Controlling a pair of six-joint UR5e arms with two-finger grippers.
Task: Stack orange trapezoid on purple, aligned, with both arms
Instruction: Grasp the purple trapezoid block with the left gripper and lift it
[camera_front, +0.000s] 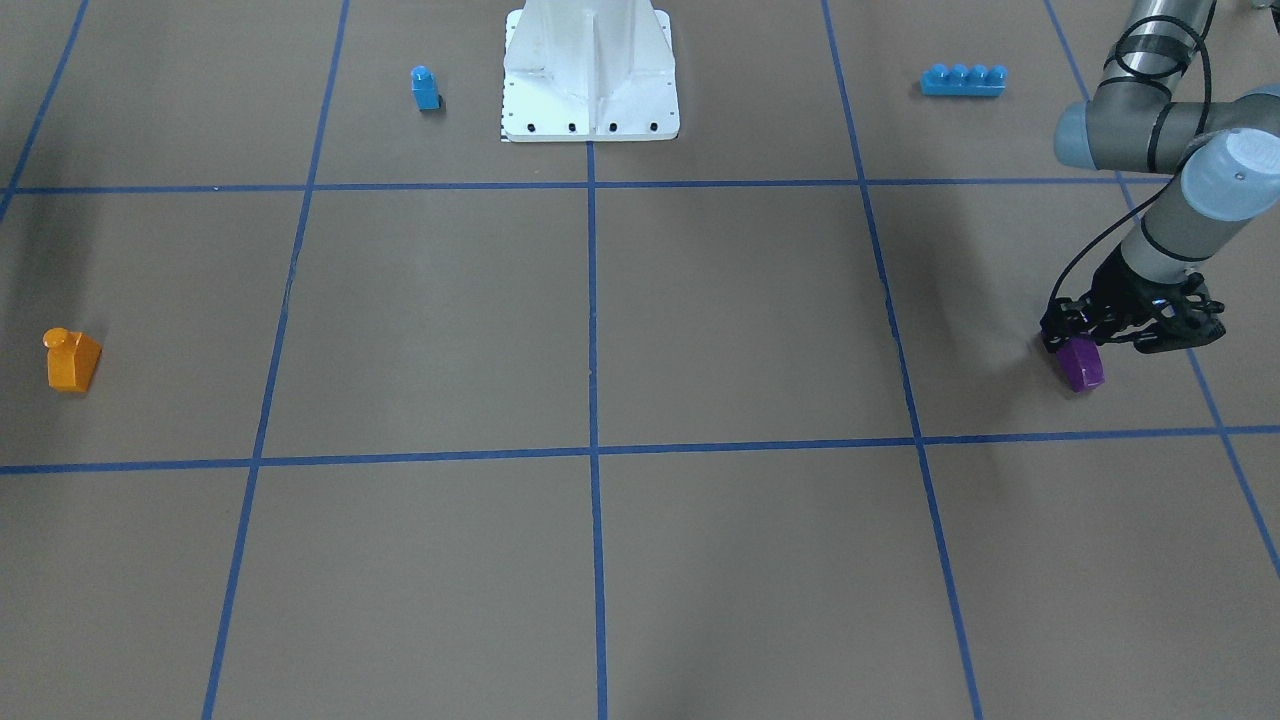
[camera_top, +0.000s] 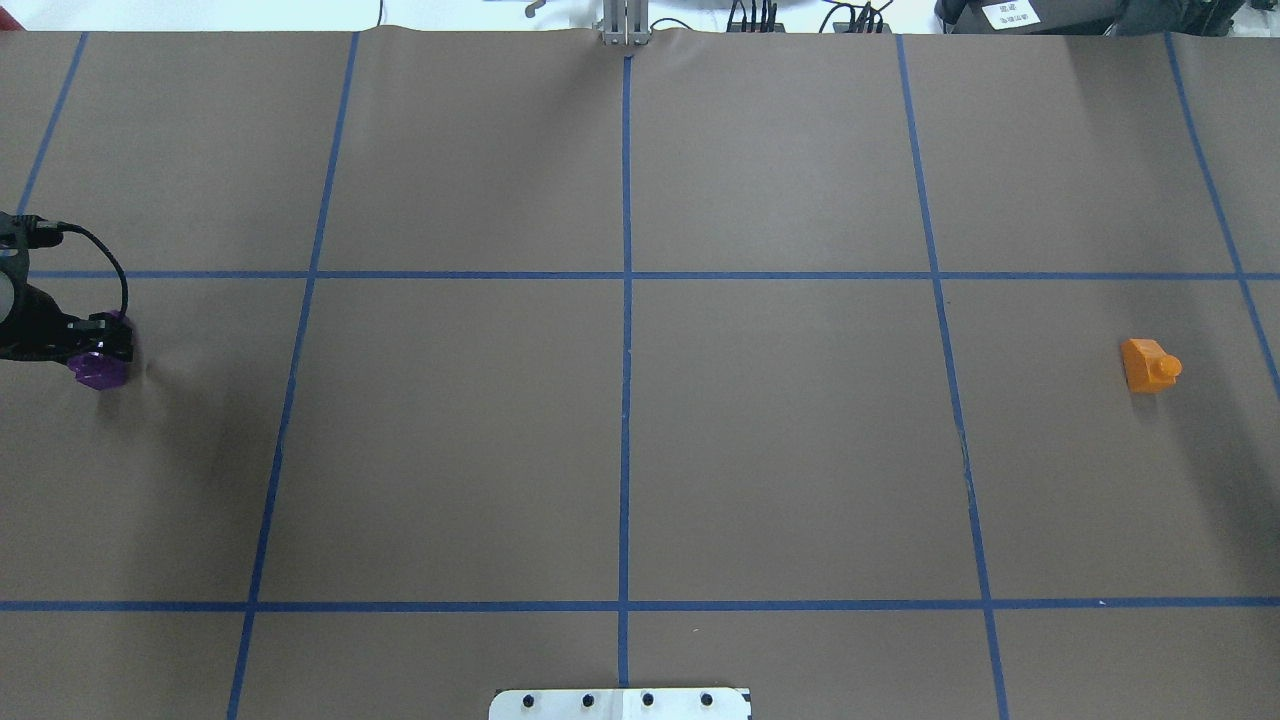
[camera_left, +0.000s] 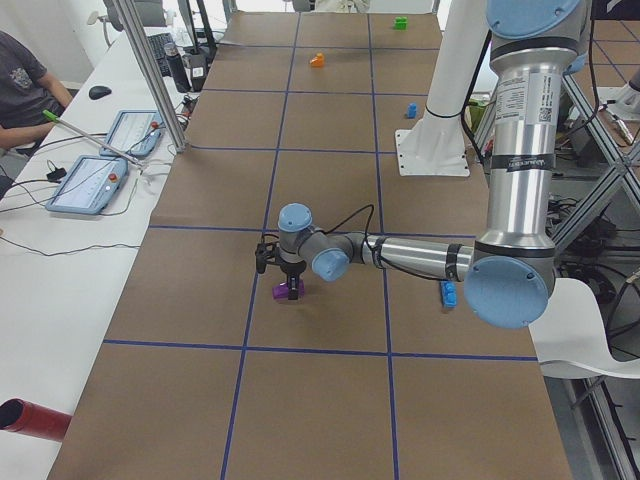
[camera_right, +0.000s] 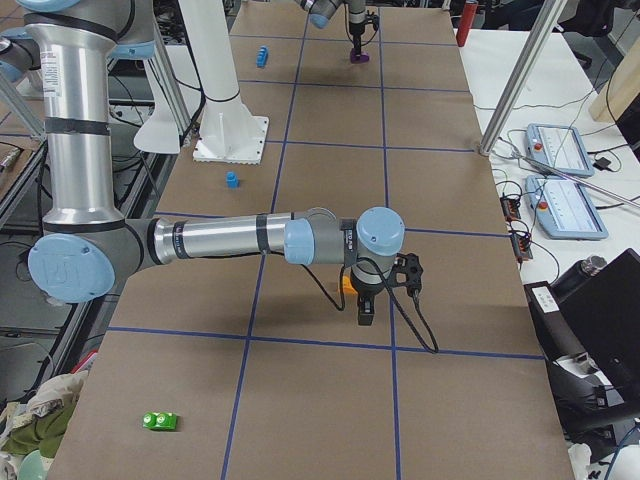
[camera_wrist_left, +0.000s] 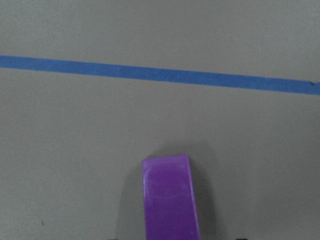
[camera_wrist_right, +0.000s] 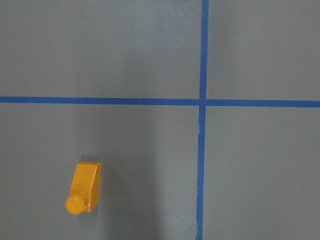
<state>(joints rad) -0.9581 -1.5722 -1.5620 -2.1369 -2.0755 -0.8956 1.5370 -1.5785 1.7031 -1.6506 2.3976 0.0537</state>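
Note:
The orange trapezoid (camera_front: 72, 360) lies alone on the brown table, far from the purple; it also shows in the overhead view (camera_top: 1150, 365) and the right wrist view (camera_wrist_right: 85, 187). My left gripper (camera_front: 1072, 345) is closing on the purple brick (camera_front: 1081, 365) at the table surface on the robot's left; the brick (camera_wrist_left: 170, 197) fills the lower middle of the left wrist view. My right gripper (camera_right: 366, 308) shows only in the exterior right view, hanging over the table by the orange trapezoid (camera_right: 346, 283). I cannot tell whether it is open or shut.
A small blue single-stud brick (camera_front: 425, 88) stands beside the white robot base (camera_front: 590, 80). A long blue four-stud brick (camera_front: 963, 79) lies near the left arm. A green brick (camera_right: 160, 421) lies at the right end. Blue tape lines grid the table.

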